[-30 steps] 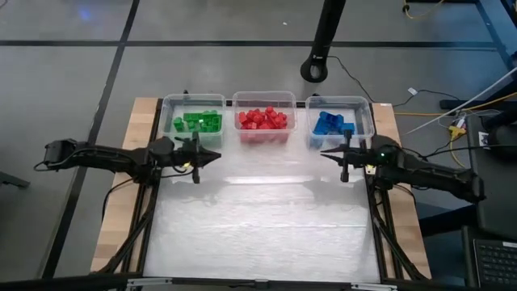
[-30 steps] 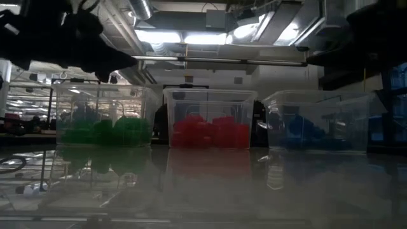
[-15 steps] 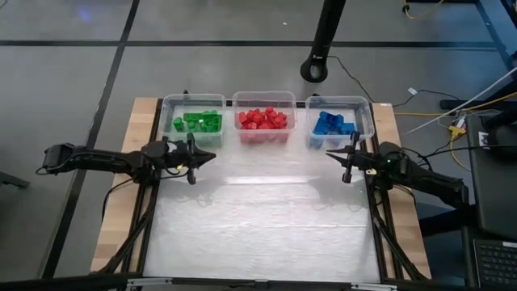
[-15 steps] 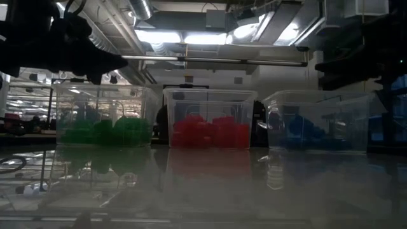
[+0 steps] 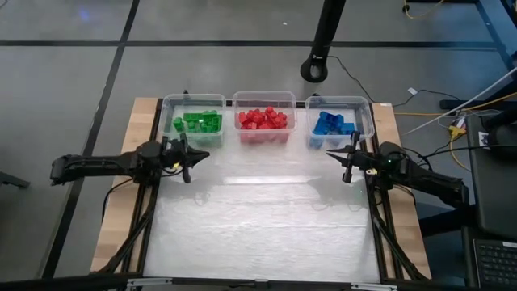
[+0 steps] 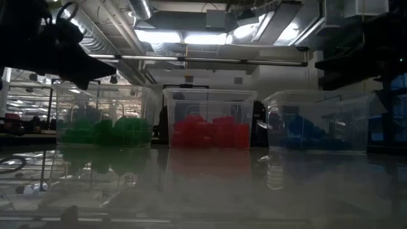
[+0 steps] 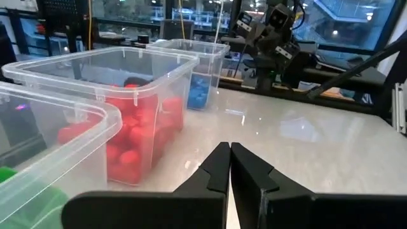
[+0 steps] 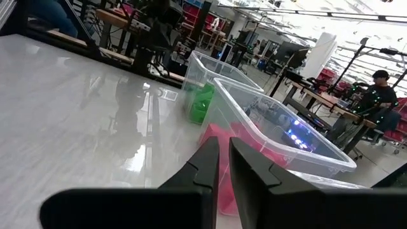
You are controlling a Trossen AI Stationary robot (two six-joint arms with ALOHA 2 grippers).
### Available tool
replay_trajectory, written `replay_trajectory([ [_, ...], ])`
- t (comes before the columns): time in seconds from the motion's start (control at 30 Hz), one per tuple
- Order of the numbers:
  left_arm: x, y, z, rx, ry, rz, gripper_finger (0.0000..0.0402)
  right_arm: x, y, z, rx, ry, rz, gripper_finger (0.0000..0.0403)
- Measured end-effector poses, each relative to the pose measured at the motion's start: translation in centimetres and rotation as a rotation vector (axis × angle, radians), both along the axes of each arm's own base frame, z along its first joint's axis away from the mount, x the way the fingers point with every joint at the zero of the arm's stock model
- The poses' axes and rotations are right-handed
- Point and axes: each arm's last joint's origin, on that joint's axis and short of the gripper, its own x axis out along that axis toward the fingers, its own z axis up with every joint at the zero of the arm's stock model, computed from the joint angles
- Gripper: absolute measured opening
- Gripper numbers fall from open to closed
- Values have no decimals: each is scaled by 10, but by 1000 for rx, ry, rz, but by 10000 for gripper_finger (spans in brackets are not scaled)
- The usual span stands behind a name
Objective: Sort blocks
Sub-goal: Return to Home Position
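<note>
Left claw (image 5: 200, 155) hangs over the desk (image 5: 258, 226) at about 10 o'clock from its middle. Its fingers (image 7: 213, 172) are pressed together with nothing between them. The right claw (image 5: 333, 153) mirrors it at about 2 o'clock, and its fingers (image 8: 203, 162) are likewise clenched on nothing but a sliver of air. Both arms lie roughly along the 9-to-3 line, tips pointing inward at each other, well apart. Every block I can find sits inside the three clear bins (image 5: 263, 93), which stand in a row along the desk's 12 o'clock edge. The green blocks (image 5: 198, 121) are in the 9 o'clock bin, the red blocks (image 5: 261, 119) in the middle one and the blue blocks (image 5: 331, 124) in the 3 o'clock bin. From the left claw the green pile lies at about 12 o'clock, near but not touching. From the right claw the blue pile lies at about 12 o'clock too. No loose block shows on the bare desk, so sorting looks finished. What matters for a retreat, I judge, is that the bins stand to one side of each arm's long axis. Drawing back along that axis, toward 9 for the left and 3 for the right, should clear the walls.
</note>
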Motion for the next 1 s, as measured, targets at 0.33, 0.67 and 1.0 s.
replay_trajectory([
  [0.33,-14,-3,7,34,-92,-19,4,0,0,-1,-18,14,-8,40],
  [0.67,-13,-2,6,12,-90,-12,4,-2,-3,-8,-22,111,-112,40],
  [1.0,-13,-2,6,12,-89,-11,4,-1,-4,-9,-20,118,-129,40],
])
